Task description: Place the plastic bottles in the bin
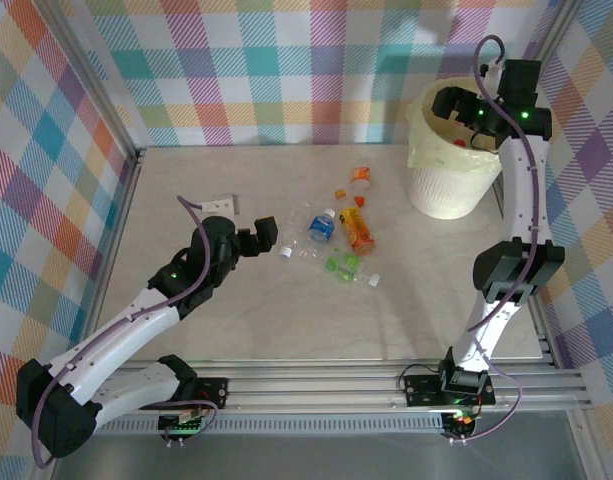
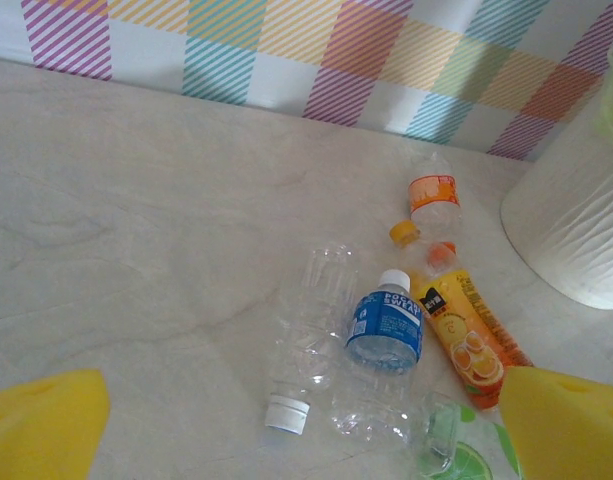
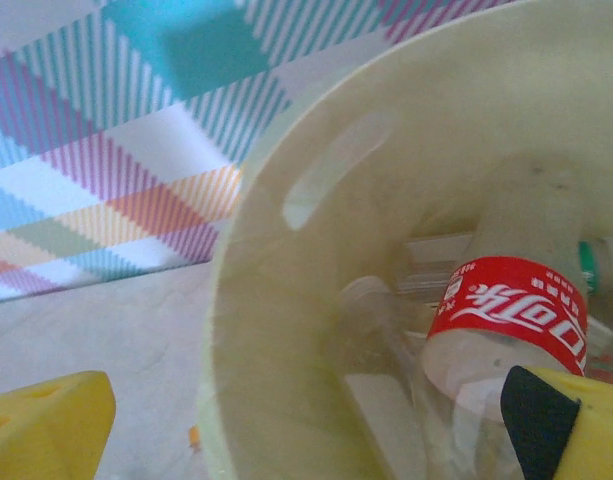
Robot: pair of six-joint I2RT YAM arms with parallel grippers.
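Note:
Several plastic bottles lie in a cluster mid-table: a blue-labelled one (image 1: pixel 321 226) (image 2: pixel 386 325), an orange juice bottle (image 1: pixel 358 230) (image 2: pixel 466 335), a clear white-capped one (image 2: pixel 311 340), a green-labelled one (image 1: pixel 343 264) and an orange-labelled one (image 1: pixel 362 177) (image 2: pixel 433 195). My left gripper (image 1: pixel 269 237) (image 2: pixel 301 425) hovers open just left of the cluster, nothing between its yellow fingers (image 2: pixel 41 425). The cream bin (image 1: pixel 446 190) (image 2: pixel 576 220) stands at the far right. My right gripper (image 1: pixel 466 115) (image 3: pixel 306 430) is open above its mouth. Inside the bin (image 3: pixel 286 330) lies a red-labelled bottle (image 3: pixel 511 310) among other clear bottles.
A small white bracket (image 1: pixel 221 204) sits on my left arm. Orange and white caps sit on the bottles. Plaid walls and aluminium posts close in the table on three sides.

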